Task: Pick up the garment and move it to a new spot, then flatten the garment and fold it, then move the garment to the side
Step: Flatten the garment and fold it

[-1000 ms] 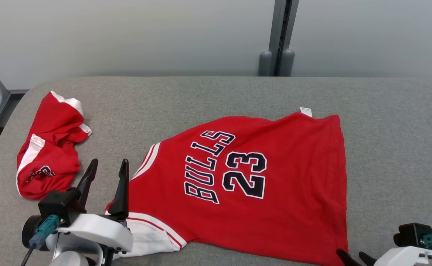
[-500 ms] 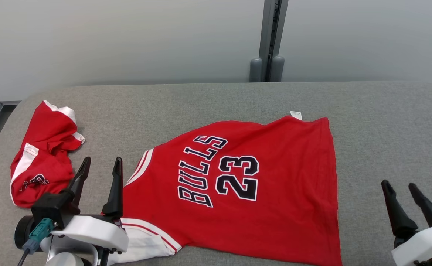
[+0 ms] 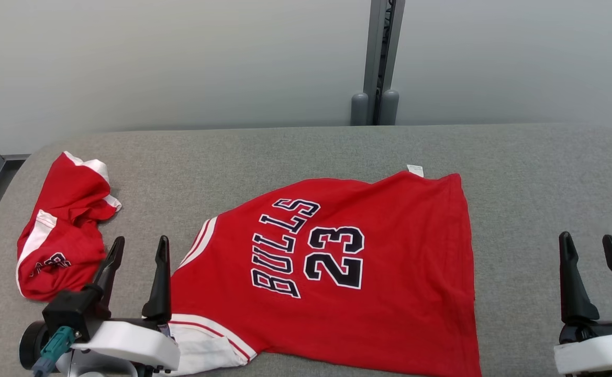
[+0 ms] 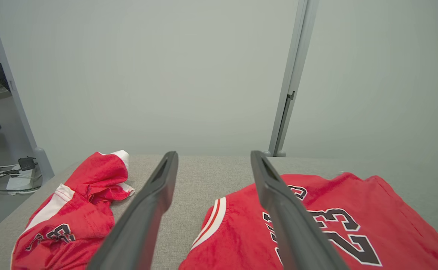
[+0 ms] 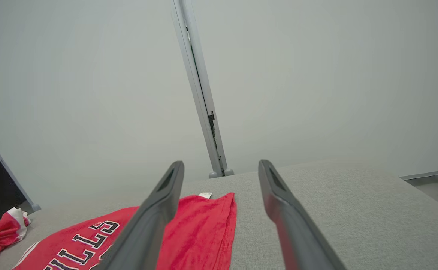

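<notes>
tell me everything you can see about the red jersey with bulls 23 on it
The red sleeveless jersey of soft knit-looking cloth lies spread mostly flat, print up, on the grey fabric-covered table. Black white-edged BULLS and 23 run sideways in the head view. White and red trim edges its shoulder end; a small white tag sticks out at the far hem corner. The open left gripper stands beside that trim, not gripping it.

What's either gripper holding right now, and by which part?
Nothing. The left gripper and right gripper are both open and empty; the jersey lies on the table.
</notes>
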You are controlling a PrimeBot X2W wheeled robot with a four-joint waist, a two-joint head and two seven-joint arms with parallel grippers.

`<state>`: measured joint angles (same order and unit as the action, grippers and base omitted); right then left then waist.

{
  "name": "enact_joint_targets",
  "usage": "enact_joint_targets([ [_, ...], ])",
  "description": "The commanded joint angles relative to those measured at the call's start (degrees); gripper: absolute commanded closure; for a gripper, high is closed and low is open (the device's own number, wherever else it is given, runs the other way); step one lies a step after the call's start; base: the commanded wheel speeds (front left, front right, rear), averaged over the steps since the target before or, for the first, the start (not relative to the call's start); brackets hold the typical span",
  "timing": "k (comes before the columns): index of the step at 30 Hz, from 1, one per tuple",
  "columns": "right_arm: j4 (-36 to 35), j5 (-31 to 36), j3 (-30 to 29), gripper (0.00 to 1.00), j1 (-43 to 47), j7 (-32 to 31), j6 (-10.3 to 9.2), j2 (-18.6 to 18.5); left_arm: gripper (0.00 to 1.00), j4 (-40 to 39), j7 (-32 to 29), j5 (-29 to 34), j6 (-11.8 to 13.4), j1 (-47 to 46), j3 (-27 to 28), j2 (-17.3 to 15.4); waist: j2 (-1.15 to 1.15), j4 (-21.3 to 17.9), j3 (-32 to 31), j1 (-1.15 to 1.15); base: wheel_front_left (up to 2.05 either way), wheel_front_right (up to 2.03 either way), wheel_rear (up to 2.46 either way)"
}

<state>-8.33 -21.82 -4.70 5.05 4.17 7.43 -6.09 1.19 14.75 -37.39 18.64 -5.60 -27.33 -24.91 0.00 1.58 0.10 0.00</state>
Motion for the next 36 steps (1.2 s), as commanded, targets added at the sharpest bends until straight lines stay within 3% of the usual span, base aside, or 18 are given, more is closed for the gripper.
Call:
enact_joint_targets([
  [1, 0.60, 0.43, 0.31, 0.00, 0.65, 1.02, 0.11, -0.36, 0.00, 0.19, 0.34, 0.52, -0.52, 1.00, 0.62, 0.00, 0.00, 0.09, -0.10, 0.00, 0.00, 0.00, 0.00],
  [33, 2.91, 0.92, 2.99, 0.00, -0.40, 2.42, 0.11, -1.67, 0.00, 0.71, 0.52, 3.92, -3.68, 2.23, 3.64, 3.05, 0.00, 0.10, -0.25, 0.00, 0.00, 0.00, 0.00],
  [36, 4.14, -0.71, 3.08, 0.00, 0.53, -0.35, 0.11, -0.98, 0.00, 1.00, -0.55, 3.22, -3.72, 2.40, 3.57, 2.63, 0.00, 0.21, -0.38, 0.00, 0.00, 0.00, 0.00],
])
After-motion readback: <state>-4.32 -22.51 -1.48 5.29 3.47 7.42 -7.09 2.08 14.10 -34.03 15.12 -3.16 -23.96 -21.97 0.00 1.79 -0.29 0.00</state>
